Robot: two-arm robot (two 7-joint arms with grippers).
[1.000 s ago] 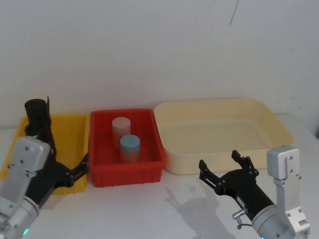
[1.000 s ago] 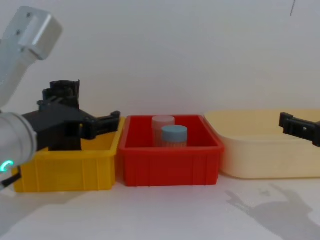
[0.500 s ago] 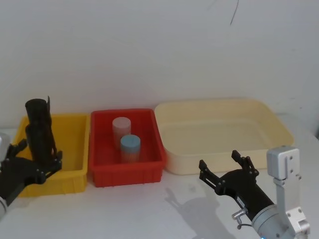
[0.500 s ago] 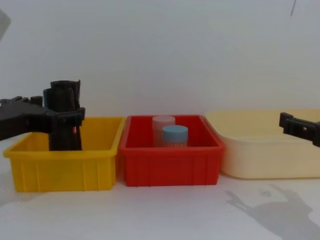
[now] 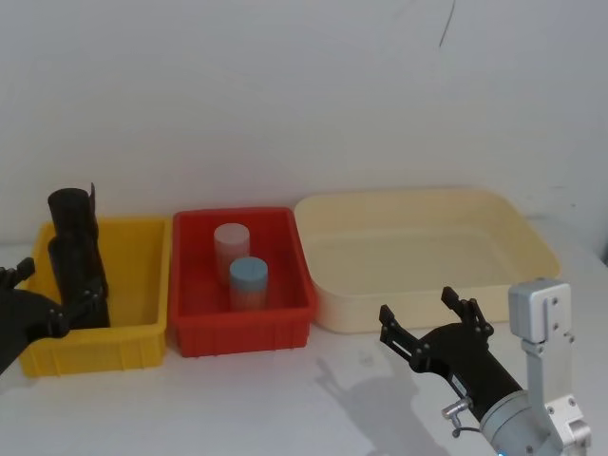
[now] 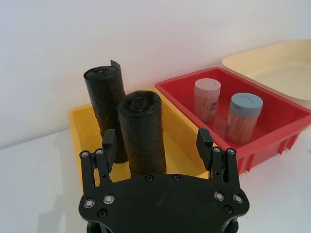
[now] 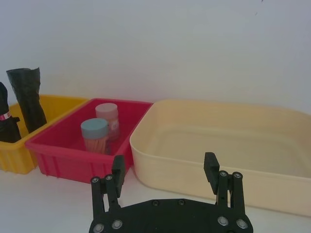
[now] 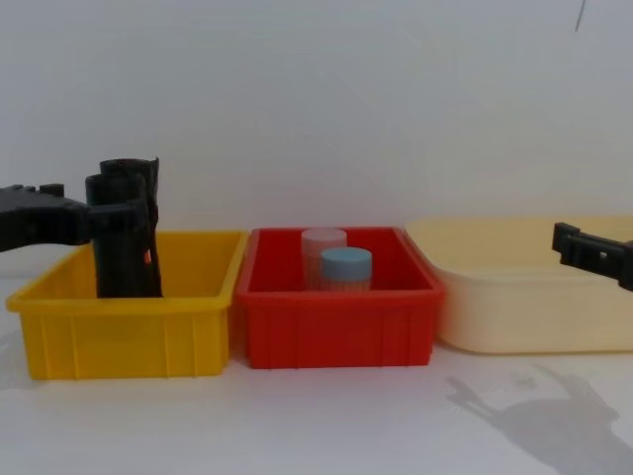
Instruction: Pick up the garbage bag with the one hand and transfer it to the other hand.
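Note:
Two black rolls stand in the yellow bin (image 5: 133,347). The garbage bag (image 5: 76,280) (image 8: 119,247) is the front roll, with a small red-orange mark on its side. Behind it stands a roll with a crinkled flap on top (image 5: 74,214) (image 6: 103,97). My left gripper (image 5: 52,290) (image 8: 89,210) hangs open at the bin's left side. Its fingers point at the rolls. In the left wrist view the garbage bag (image 6: 141,128) stands just ahead, in line with the gap of my left gripper (image 6: 156,143). My right gripper (image 5: 418,306) (image 7: 164,162) is open and holds nothing, low in front of the cream tub.
A red bin (image 5: 242,332) beside the yellow one holds a pink-lidded jar (image 5: 231,242) and a blue-lidded jar (image 5: 248,280). A large cream tub (image 5: 532,242) sits at the right. A white wall stands close behind the bins. The white tabletop lies in front of the bins.
My left arm has swung left, away from the yellow bin's front. Its gripper now sits at the bin's left side, facing the rolls. The right arm has not moved.

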